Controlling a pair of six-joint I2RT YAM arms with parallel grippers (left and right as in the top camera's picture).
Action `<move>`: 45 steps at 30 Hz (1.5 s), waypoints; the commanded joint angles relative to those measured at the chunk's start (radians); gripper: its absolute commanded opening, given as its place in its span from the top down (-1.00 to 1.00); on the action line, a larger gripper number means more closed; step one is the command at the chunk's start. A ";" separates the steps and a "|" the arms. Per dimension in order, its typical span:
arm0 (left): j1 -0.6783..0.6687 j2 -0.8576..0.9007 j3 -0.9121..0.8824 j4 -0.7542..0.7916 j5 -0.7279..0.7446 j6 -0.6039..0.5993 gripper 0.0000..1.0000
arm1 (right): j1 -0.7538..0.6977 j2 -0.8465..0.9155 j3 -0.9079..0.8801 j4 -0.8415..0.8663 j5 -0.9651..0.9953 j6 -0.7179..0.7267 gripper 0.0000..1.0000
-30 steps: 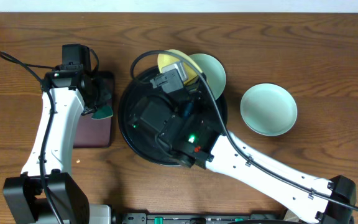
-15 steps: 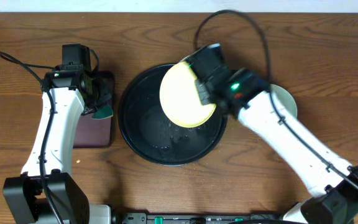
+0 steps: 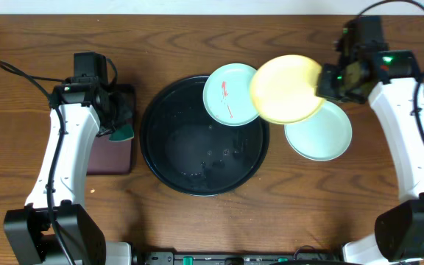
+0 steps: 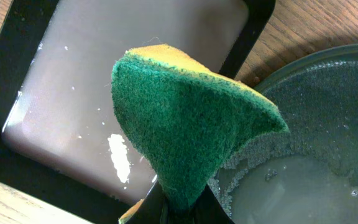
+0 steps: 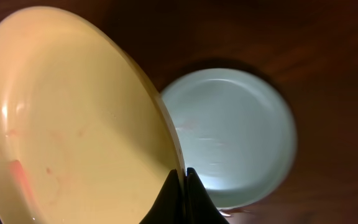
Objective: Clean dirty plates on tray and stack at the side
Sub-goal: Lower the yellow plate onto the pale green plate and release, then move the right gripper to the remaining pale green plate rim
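The pale yellow plate (image 5: pixel 73 124), faintly smeared red-orange, is clamped at its rim by the right gripper (image 5: pixel 182 178), while a green sponge (image 4: pixel 179 124) is pinched in the left gripper (image 4: pixel 182 208).

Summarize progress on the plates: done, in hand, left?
Done: the unmarked mint plate sits on the table, right of the black tray. In hand: the right gripper pinches the yellow plate by its rim, partly over that plate; faint pink streaks show on it. Left: the smeared mint plate lying across the tray's rim, with the left gripper holding the sponge.
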 commanded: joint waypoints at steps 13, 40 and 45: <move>0.000 0.003 -0.008 -0.002 -0.005 -0.002 0.85 | -0.200 -0.018 -0.332 0.130 0.128 -0.020 0.98; 0.000 0.003 -0.008 -0.002 -0.005 -0.002 0.85 | 0.140 0.300 0.296 0.139 -0.185 -0.161 -0.13; 0.000 0.003 -0.008 -0.002 -0.005 -0.001 0.85 | 0.170 0.525 0.521 0.041 -0.198 -0.216 -0.15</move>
